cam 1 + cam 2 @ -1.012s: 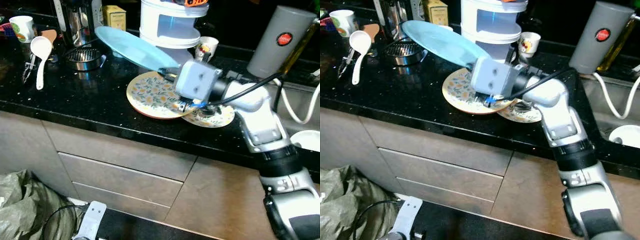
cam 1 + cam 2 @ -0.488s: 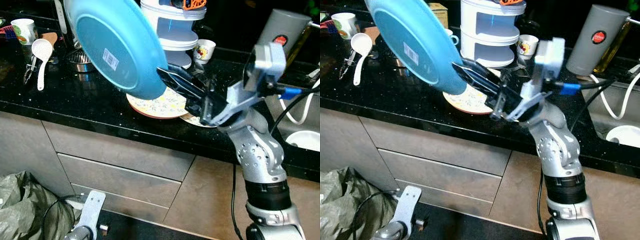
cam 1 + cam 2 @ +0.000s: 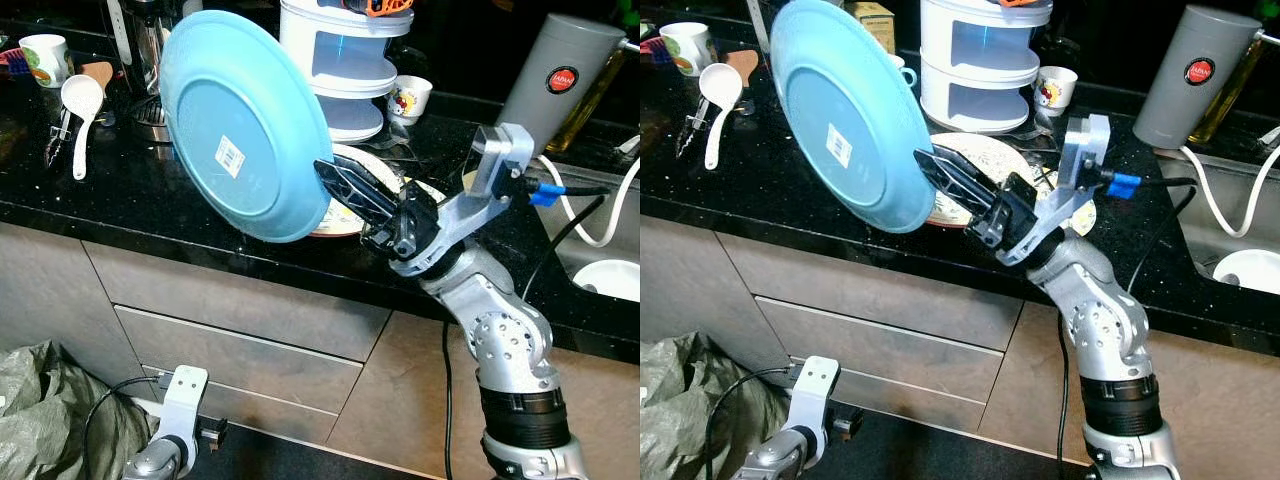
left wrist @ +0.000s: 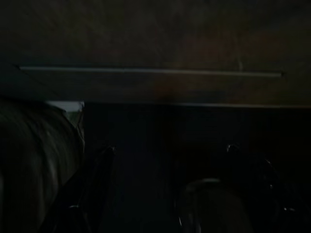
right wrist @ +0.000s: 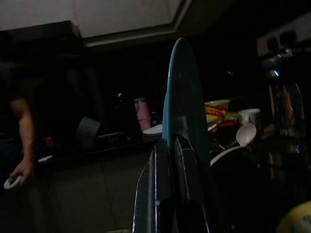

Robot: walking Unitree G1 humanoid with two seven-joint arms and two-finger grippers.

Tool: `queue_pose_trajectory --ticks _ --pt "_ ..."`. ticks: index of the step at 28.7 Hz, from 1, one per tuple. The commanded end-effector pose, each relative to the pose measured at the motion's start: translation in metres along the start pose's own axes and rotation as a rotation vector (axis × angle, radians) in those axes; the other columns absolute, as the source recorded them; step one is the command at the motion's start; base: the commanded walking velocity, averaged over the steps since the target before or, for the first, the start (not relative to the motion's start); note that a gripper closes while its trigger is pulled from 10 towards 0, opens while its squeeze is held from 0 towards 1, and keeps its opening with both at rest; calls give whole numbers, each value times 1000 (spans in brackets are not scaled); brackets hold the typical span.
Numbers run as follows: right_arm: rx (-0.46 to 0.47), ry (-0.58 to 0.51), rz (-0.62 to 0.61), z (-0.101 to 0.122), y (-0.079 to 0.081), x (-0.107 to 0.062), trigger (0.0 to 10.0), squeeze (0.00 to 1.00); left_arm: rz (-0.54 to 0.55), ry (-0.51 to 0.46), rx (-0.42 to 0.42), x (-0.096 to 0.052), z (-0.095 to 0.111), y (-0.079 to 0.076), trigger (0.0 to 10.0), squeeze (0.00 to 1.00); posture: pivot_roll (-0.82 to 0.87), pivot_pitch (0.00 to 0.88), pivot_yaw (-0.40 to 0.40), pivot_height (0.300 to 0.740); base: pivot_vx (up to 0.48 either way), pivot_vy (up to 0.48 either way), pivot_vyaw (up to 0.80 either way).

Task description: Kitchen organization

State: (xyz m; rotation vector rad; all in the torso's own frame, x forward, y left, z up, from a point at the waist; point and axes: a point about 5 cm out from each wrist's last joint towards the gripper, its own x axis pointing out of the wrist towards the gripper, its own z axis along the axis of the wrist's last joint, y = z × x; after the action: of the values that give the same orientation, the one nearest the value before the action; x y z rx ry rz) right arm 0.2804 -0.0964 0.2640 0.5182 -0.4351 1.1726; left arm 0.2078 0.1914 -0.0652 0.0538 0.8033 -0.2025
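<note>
The right gripper (image 3: 330, 180) was clamped on the rim of a blue plate (image 3: 245, 125), its two black fingers (image 5: 154, 187) pressed together on either side of the edge at about the plate's 4 o'clock point. The plate was held nearly upright above the front edge of the black counter (image 3: 150, 200), clear of the surface, its underside and a white barcode sticker (image 3: 232, 158) turned toward the camera. Behind the plate, at its 3 o'clock, a patterned plate (image 3: 990, 160) lay flat on the counter, partly hidden by the blue plate and the gripper. At 12 o'clock stood a white tiered container (image 3: 345, 60), with a small printed cup (image 3: 408, 98) just beside it at its 3 o'clock. A grey cylinder with a red badge (image 3: 555, 80) stood at the far 2 o'clock. A white spoon (image 3: 80, 105) and a mug (image 3: 45, 55) sat close together at 10 o'clock. Drawer fronts (image 3: 240, 330) ran below the counter. The left gripper (image 3: 180, 400) hung low near the floor; its fingers were apart. The right wrist view also showed a person's hand (image 5: 18, 171) in the dark.
</note>
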Motion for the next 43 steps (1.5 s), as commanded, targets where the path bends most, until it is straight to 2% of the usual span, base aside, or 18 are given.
queue_pose_trajectory --ticks 1,2,4,6,7,8,11,13,15,22,30,37,43 --pt "10 -24 -17 4 1 -1 10000 0 -6 24 6 -1 -5 0 10000 0 66 34 -70 740 0 0 0" --pt "4 -54 -34 6 0 0 10000 0 -9 21 5 -1 -5 -1 10000 0 66 34 -70 740 0 0 0" --pt "-57 -128 -166 14 -14 4 10000 0 -19 16 11 0 -3 -4 10000 0 62 33 -70 740 0 0 0" --pt "-79 -146 -207 17 -18 5 10000 0 -22 15 13 1 -2 -5 10000 0 62 33 -70 740 0 0 0" --pt "-157 -137 -269 19 -23 7 10000 0 -23 15 14 1 -2 -6 10000 0 63 35 -67 740 0 0 0" --pt "-157 -137 -269 19 -23 7 10000 0 -23 15 14 1 -2 -6 10000 0 63 35 -67 740 0 0 0" --pt "-368 -122 -392 27 -32 16 10000 0 -27 15 17 2 -2 -7 10000 0 64 33 -66 740 0 0 0" --pt "-448 -98 -426 29 -34 21 10000 0 -29 16 19 2 -2 -8 10000 0 67 33 -69 740 0 0 0" --pt "-480 -53 -424 26 -36 24 10000 0 -28 17 19 2 -3 -8 10000 0 71 32 -72 740 0 0 0" --pt "-493 -30 -428 16 -38 26 10000 0 -32 16 13 1 -4 -7 10000 0 69 29 -75 740 0 0 0" --pt "-465 -28 -416 10 -36 26 10000 0 -40 17 11 1 -4 -7 10000 0 65 26 -74 740 0 0 0" --pt "-404 -7 -425 3 -37 26 10000 0 -49 25 18 1 -3 -8 10000 0 62 27 -69 740 0 -331 0" --pt "-392 -8 -423 3 -37 26 10000 0 -52 28 16 1 -4 -8 10000 0 63 29 -68 740 0 -393 0"
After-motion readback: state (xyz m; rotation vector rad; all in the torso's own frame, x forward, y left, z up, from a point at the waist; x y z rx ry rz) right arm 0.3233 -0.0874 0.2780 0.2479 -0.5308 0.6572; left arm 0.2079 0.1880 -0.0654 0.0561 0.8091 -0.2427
